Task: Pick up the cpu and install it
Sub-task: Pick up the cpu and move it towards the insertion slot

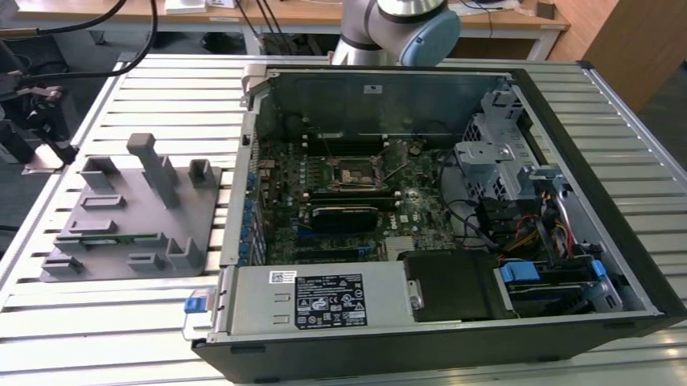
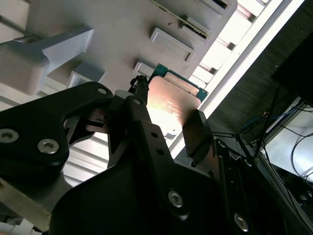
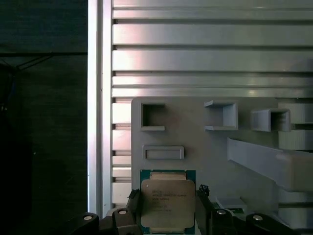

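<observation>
The cpu (image 3: 167,196), a flat square chip with a shiny metal top and a thin green edge, sits between the black fingers of my gripper (image 3: 168,208) over a corner of the grey plastic tray (image 3: 195,132). One finger (image 3: 134,208) presses each side of the chip. In the second wrist view the cpu (image 2: 171,100) catches the light between the same fingers, with my gripper (image 2: 168,117) shut on it well above the tray (image 2: 98,19). The motherboard's square socket (image 1: 352,175) lies open inside the computer case (image 1: 601,201).
The tray (image 1: 108,213) with upright posts lies on the slatted metal table (image 1: 129,322) at the exterior view's left of the case. A green memory stick (image 1: 118,236) rests in the tray. The table edge (image 3: 95,122) and dark floor run close beside the tray corner.
</observation>
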### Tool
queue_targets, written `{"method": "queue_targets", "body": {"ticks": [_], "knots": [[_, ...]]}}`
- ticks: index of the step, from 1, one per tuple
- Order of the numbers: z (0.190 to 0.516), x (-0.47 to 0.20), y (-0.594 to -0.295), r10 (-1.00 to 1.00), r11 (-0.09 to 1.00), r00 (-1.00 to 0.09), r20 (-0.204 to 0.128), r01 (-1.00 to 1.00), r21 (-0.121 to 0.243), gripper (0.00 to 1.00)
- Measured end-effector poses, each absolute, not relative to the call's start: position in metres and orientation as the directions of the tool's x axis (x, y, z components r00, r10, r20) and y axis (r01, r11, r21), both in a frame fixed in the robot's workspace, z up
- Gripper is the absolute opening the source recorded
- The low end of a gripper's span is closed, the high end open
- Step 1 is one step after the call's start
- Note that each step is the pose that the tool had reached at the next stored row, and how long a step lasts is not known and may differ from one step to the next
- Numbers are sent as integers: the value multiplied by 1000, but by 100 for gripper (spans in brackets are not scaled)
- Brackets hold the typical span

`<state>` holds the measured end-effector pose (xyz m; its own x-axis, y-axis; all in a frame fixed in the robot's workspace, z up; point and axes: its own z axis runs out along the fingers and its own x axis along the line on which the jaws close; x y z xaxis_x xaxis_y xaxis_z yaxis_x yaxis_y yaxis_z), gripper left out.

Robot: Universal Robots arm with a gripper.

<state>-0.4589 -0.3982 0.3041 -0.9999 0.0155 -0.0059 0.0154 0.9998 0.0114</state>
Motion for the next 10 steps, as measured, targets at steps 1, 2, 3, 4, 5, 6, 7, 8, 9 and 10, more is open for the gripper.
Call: {"method": "queue_targets", "body": {"ticks": [1,2,3,4,5,6,7,8,9,10], "knots": [[305,-459,-398,16,1000,-1000,-6,15,11,53],[306,-459,-398,16,1000,-1000,-6,15,11,53],[306,-459,-398,16,1000,-1000,-6,15,11,53],[307,-459,-398,16,1000,-1000,-6,15,11,53],[308,-459,-398,16,1000,-1000,-6,15,11,53],[309,-459,-398,16,1000,-1000,-6,15,11,53],[310,-459,-398,16,1000,-1000,-6,15,11,53],[311,-459,-398,16,1000,-1000,-6,15,11,53],[312,-459,-398,16,1000,-1000,-6,15,11,53],[313,-459,-398,16,1000,-1000,-6,15,11,53]]}}
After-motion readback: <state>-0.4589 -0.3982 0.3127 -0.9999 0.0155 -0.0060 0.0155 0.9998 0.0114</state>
